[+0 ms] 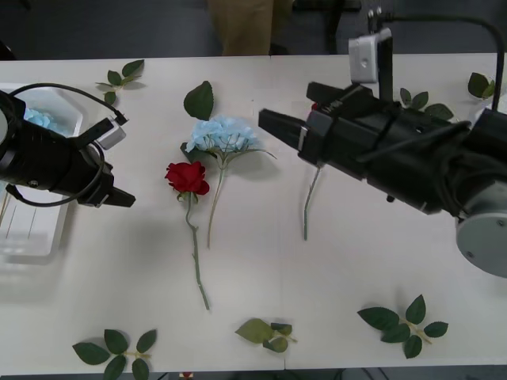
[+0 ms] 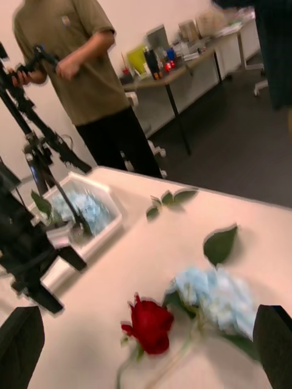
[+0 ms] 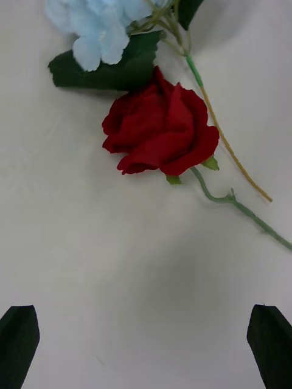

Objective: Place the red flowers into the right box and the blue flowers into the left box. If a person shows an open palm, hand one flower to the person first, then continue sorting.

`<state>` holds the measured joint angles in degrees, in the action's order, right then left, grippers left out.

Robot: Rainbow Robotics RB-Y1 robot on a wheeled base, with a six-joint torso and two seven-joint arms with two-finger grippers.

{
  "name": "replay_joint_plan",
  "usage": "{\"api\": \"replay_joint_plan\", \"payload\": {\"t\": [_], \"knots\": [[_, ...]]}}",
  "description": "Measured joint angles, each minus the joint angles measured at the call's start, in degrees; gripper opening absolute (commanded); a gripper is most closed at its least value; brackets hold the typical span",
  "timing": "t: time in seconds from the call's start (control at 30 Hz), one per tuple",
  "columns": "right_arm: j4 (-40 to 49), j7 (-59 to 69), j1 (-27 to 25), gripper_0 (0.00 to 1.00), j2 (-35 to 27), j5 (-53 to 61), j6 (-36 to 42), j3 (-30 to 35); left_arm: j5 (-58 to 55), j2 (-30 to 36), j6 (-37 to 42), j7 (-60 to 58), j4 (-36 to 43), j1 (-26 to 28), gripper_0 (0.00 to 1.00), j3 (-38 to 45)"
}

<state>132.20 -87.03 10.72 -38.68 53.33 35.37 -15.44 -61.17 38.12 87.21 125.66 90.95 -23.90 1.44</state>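
The counter (image 1: 333, 285) carries the left box (image 1: 32, 237) at its left edge, with blue flowers (image 2: 85, 209) already lying in it; the right box cannot be made out at the right edge behind the arm. The right pincer (image 1: 273, 124) hangs over the middle of the counter toward the far edge, its black fingers spread wide in its wrist view, with a thin green stem (image 1: 309, 207) lying below the arm. The left pincer (image 1: 119, 198) sits low just inward of the left box, fingers likewise parted and holding nothing, aimed at the rose (image 1: 188, 177). That rose lies mid-counter, its bloom touching the leaves of a loose blue flower (image 1: 223, 133), whose stem runs just beside the rose's toward the near edge. The step in hand looks like taking one of this pair. To do it well, the pincer should close on one stem alone, nearer the near edge where the rose's stem runs on past the other, not by the heads where they overlap. Lift straight up so the other flower stays put.
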Motion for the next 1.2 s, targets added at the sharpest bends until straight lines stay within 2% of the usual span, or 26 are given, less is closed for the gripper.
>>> {"api": "replay_joint_plan", "payload": {"t": [0.1,0.17,0.33,0.43,0.57,0.73,0.87,1.0,1.1,1.2], "knots": [[-0.5,0.8,-4.4,1.0,-4.7,0.1,1.0,0.7,1.4,0.0,0.2,-2.9,0.0,0.0,1.0,-0.8],[-2.5,0.8,-5.9,1.0,-5.6,0.1,3.6,1.3,2.8,0.0,0.2,-2.9,0.0,0.0,1.0,-1.9],[-12.9,1.2,-5.4,1.0,-3.9,0.1,8.3,1.6,6.5,0.0,0.1,-6.0,0.0,-0.1,1.0,-6.4],[-21.5,1.3,-2.1,1.0,0.1,-0.1,12.4,1.7,10.0,0.0,-0.3,-15.8,0.0,-0.9,1.0,-9.9],[-34.8,1.6,5.5,1.0,7.8,-5.3,18.2,2.2,14.4,0.0,-1.4,-31.1,0.0,-2.7,1.0,-15.6],[-44.8,10.0,14.7,1.0,14.1,-11.7,21.8,2.4,14.8,0.0,-1.7,-35.2,0.0,-5.3,1.0,-20.0],[-47.8,12.3,19.5,1.0,16.5,-15.8,24.5,2.4,15.0,0.0,-1.7,-38.2,0.0,-7.2,1.0,-23.1],[-51.3,14.3,23.2,1.0,18.0,-20.3,26.0,2.4,16.1,0.0,-1.7,-51.4,0.0,-9.4,1.0,-27.4],[-54.6,16.1,25.0,1.0,18.2,-21.7,25.4,1.7,16.9,0.0,-1.7,-58.9,0.1,-10.2,1.0,-29.6],[-59.4,16.2,26.7,1.0,18.2,-22.0,21.7,0.0,18.7,0.0,-1.7,-59.3,0.3,-10.3,1.0,-31.2]]}}
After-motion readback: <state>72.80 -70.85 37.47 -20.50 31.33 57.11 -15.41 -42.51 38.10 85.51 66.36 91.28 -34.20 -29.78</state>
